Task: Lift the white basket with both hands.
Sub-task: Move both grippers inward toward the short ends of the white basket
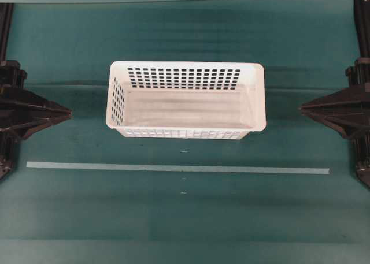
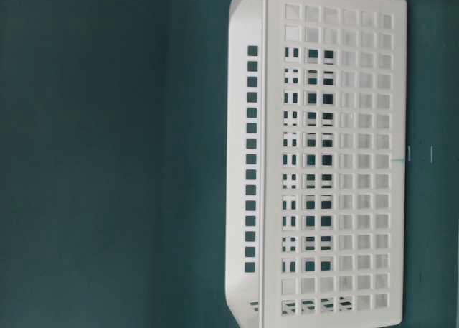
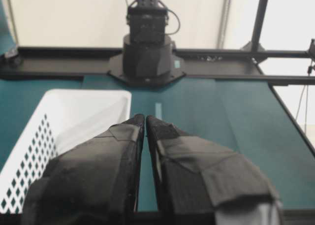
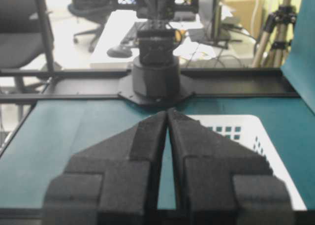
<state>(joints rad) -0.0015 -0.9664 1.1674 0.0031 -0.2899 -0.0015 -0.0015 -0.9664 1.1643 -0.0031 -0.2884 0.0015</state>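
The white basket [image 1: 186, 100] stands empty on the green table, in the middle of the overhead view. It also shows in the table-level view [image 2: 323, 163], in the left wrist view [image 3: 59, 131] and in the right wrist view [image 4: 256, 141]. My left gripper [image 1: 68, 112] is at the far left, well clear of the basket, slightly open and empty; its tips are close together in the left wrist view [image 3: 145, 119]. My right gripper [image 1: 302, 108] is at the far right, apart from the basket, slightly open and empty, as the right wrist view [image 4: 167, 112] shows.
A pale tape strip [image 1: 173, 168] runs across the table in front of the basket. The right arm's base [image 3: 147, 52] and the left arm's base [image 4: 156, 72] stand at the table's ends. Black frame rails border the table.
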